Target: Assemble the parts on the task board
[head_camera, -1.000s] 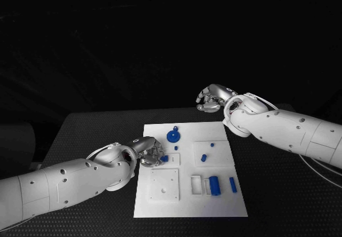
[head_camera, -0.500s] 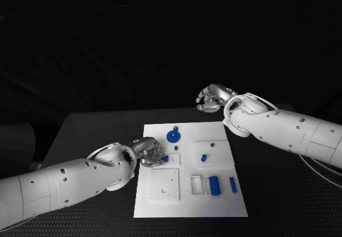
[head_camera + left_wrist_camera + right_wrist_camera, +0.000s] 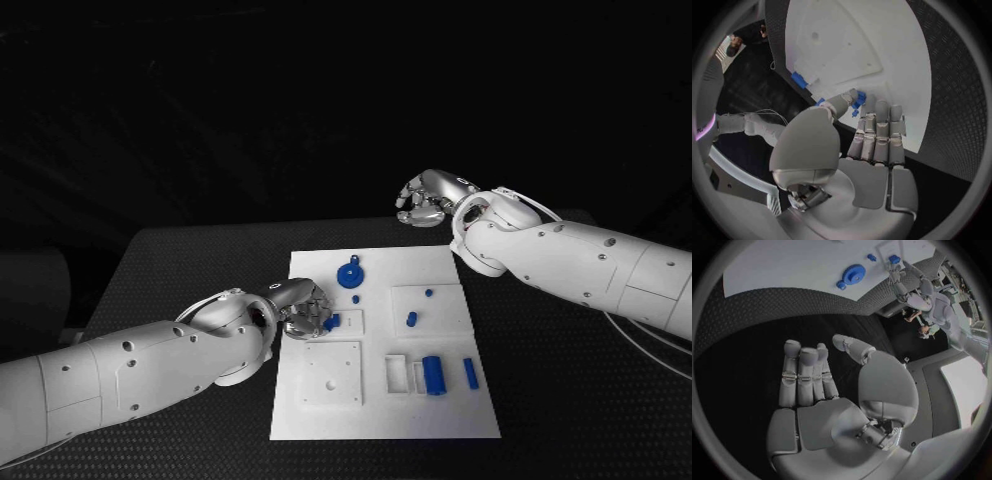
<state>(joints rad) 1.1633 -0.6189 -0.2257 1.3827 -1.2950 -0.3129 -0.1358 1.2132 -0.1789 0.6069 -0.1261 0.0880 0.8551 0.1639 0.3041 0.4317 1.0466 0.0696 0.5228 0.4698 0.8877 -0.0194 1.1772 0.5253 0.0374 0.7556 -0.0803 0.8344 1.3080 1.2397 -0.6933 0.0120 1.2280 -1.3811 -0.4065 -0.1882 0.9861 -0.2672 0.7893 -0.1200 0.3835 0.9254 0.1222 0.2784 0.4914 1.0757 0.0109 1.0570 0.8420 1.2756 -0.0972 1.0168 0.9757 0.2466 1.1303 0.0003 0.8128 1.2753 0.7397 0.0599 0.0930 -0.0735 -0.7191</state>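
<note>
A black table [image 3: 188,260] with a ribbed surface stands before a dark, unlit background.

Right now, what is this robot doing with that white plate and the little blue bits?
The left hand is at the white task board, its fingers on a small blue part near the board's left side. The right hand hangs over the black table beyond the board, holding nothing. Other blue parts, including a round blue disc, lie on the board.
</note>
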